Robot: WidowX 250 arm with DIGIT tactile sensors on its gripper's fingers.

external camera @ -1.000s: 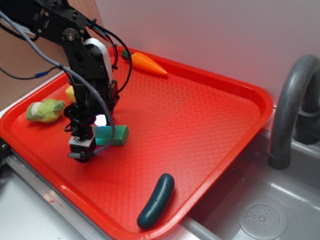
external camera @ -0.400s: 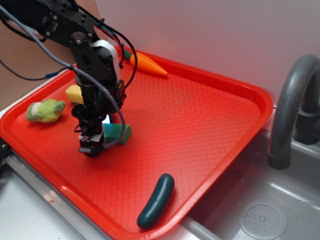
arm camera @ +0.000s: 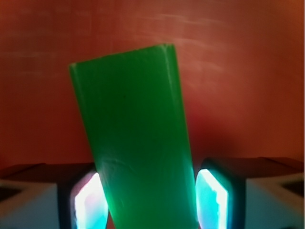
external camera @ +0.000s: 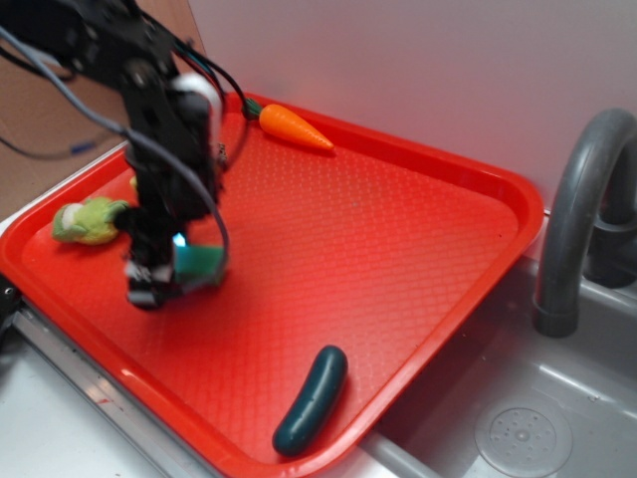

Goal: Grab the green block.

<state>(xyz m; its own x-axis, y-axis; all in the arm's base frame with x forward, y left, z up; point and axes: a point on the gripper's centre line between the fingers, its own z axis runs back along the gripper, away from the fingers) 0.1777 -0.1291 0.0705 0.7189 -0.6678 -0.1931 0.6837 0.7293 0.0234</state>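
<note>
1. Since the earlier frames, arm and black gripper (external camera: 159,284) have shifted toward the left of the exterior frame; the small flat green rectangular block (external camera: 202,264) moved with them and now sits further left on the tray. Arm is motion-blurred.
2. Gripper state: wrist view shows the green block (arm camera: 138,143) standing between the two glowing pale-cyan finger pads (arm camera: 212,198), one pad pressed to each long side, block tilted slightly left at the top. Jaws are narrow, clamped on the block.
3. Block location: left part of the red plastic textured tray (external camera: 398,229), at the gripper tip, just right of the fingers in the exterior view. Whether it is lifted off the tray surface, I cannot tell (blur).
4. Other items on the tray:
   - fuzzy light-green plush toy (external camera: 88,219) at the left edge, just beside the arm
   - orange plastic carrot with green top (external camera: 291,125) at the upper rim, well apart from the gripper
   - dark green rounded plastic cucumber (external camera: 312,399) near the lower rim, well apart from the block
5. Grey curved faucet (external camera: 577,209) stands at the right edge of the frame, over a grey metal sink (external camera: 518,428) at lower right.
</note>
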